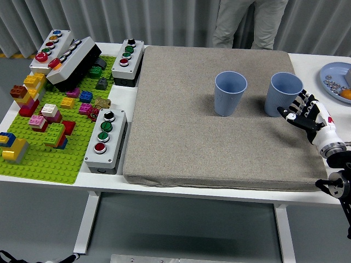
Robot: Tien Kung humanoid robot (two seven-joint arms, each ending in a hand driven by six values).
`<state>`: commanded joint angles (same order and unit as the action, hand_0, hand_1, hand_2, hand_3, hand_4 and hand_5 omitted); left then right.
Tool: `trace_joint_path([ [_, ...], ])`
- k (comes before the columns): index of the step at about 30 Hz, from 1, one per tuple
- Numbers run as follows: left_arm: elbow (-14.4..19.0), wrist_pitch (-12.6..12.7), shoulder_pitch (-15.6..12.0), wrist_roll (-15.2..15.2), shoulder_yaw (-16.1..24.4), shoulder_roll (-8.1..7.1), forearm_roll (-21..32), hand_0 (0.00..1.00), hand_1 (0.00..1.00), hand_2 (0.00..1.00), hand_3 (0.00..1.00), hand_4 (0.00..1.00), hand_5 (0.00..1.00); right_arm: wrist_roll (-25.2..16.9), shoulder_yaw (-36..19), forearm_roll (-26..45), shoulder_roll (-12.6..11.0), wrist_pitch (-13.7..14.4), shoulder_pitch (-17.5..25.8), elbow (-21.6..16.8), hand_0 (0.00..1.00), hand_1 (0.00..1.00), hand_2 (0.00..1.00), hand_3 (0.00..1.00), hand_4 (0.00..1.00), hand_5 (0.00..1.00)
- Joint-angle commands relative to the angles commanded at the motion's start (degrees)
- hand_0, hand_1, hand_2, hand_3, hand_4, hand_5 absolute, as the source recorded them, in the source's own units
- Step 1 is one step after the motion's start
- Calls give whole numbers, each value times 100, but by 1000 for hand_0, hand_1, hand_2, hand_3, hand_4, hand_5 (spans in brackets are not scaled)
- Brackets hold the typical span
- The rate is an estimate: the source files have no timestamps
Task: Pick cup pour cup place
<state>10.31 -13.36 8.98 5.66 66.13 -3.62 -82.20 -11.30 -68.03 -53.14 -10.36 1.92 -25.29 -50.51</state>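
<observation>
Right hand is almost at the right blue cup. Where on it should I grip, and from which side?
Grip the right blue cup around its side wall at mid-height, coming in from its right, where the open right hand already is. It stands upright and tapers downward, so a wrap grasp suits; the other cup stands clear to the left.

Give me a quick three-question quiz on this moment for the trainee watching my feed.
1. True or false: the right hand is already lifting the right cup.
2. How many blue cups stand on the grey mat? A) one B) two C) three
3. Fill in: the plate sits at the table's far ____ corner.

Key
1. False: the hand is open beside the right cup, which is upright on the mat.
2. B: the left cup and the right cup.
3. Right.
</observation>
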Motion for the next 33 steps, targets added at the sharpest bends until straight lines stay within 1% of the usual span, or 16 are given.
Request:
trace_joint_path([
  [33, 0, 3, 111, -17, -85, -10, 20, 836, 842, 875, 779, 585, 998, -31, 128, 170, 109, -109, -345, 364, 928, 907, 987, 938, 842, 253],
])
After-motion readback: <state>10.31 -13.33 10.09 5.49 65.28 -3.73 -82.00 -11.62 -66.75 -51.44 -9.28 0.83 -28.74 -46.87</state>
